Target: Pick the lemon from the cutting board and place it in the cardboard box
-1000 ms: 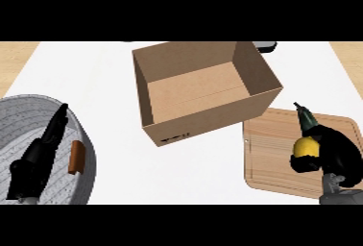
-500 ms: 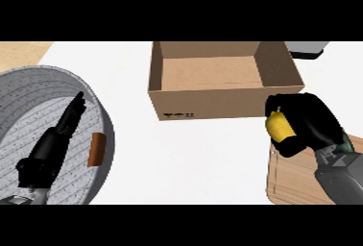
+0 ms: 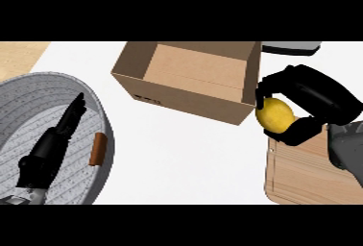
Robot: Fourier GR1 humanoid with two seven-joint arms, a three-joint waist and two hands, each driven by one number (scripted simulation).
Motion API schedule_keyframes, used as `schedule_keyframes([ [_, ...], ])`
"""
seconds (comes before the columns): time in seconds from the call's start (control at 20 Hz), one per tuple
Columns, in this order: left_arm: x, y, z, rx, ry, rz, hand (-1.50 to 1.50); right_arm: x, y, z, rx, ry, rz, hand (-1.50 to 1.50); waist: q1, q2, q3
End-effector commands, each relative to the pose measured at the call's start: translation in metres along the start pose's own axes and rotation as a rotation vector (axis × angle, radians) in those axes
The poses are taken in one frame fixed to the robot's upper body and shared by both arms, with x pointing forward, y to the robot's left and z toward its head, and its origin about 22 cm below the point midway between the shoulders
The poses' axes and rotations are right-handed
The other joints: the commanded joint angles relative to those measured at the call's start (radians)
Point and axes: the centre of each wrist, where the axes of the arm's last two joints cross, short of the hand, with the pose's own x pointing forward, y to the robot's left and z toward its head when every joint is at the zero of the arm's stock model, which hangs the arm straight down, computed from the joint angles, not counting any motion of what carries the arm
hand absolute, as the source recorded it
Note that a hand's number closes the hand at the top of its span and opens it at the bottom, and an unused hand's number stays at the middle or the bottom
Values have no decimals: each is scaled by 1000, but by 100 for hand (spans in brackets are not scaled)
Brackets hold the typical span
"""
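On the white counter [image 3: 199,158], my right hand [image 3: 312,98] was curled around the lemon [image 3: 275,114] beside the cardboard box [image 3: 191,79], above the cutting board [image 3: 312,175]; my left hand [image 3: 53,144] rested, fingers straight.

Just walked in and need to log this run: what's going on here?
The robot's right hand is curled round a yellow lemon, holding it up beside the right wall of the open cardboard box, not yet over the opening. The cutting board it came from lies below the hand, at lower right. The left hand rests open at the left, over a grey round basin with a small brown handle on its rim.
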Motion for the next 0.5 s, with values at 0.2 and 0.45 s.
schedule_keyframes([
  [0.2,-17,-5,2,24,54,-3,0,-36,-65,-9,-28,-399,-270,150,-32,1,-21],
  [0.45,-15,-7,-3,38,67,8,0,-51,-93,-33,22,-465,-359,150,-50,-10,-24],
])
